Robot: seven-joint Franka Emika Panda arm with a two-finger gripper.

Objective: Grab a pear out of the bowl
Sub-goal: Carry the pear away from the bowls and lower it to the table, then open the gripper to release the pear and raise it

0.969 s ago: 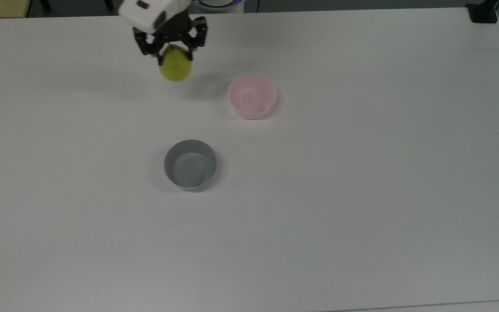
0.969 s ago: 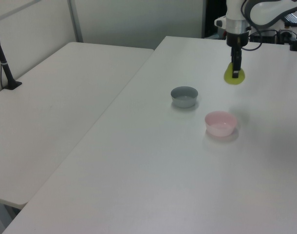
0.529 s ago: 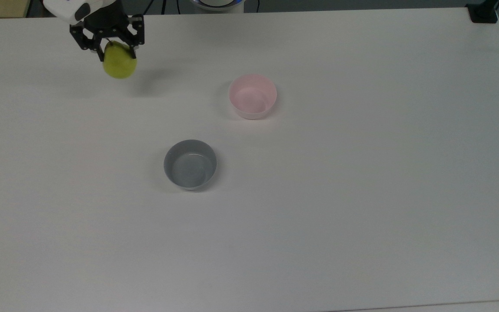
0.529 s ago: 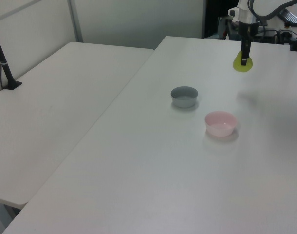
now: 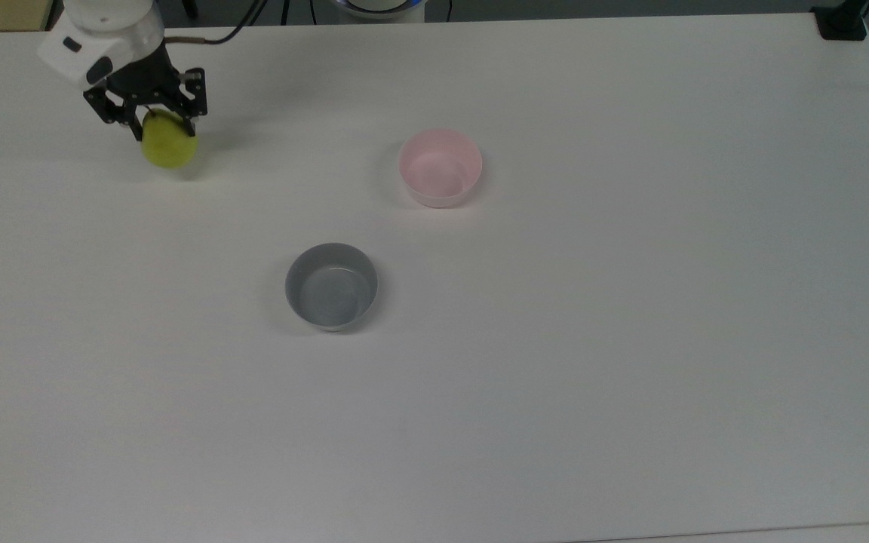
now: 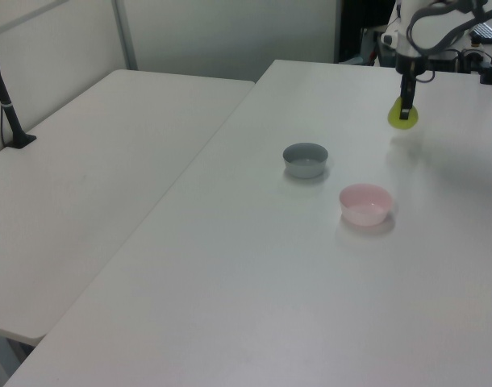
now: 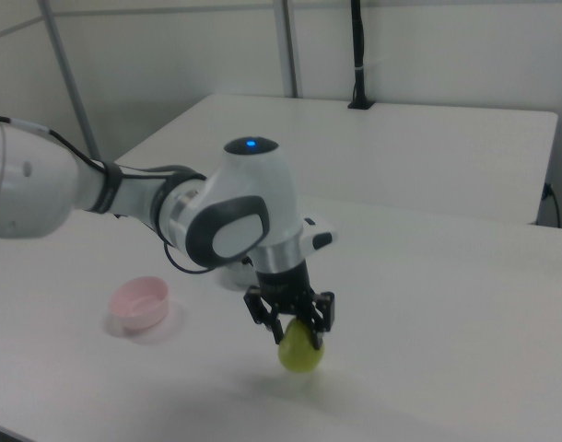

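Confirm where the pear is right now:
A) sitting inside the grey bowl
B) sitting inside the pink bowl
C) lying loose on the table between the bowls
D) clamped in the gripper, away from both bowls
D: the pear hangs in the gripper near the top view's upper left corner, while the pink bowl and the grey bowl both sit empty on the table.

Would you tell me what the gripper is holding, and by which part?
The gripper holds the pear by the sides of its wide body, narrow end up between the fingers.
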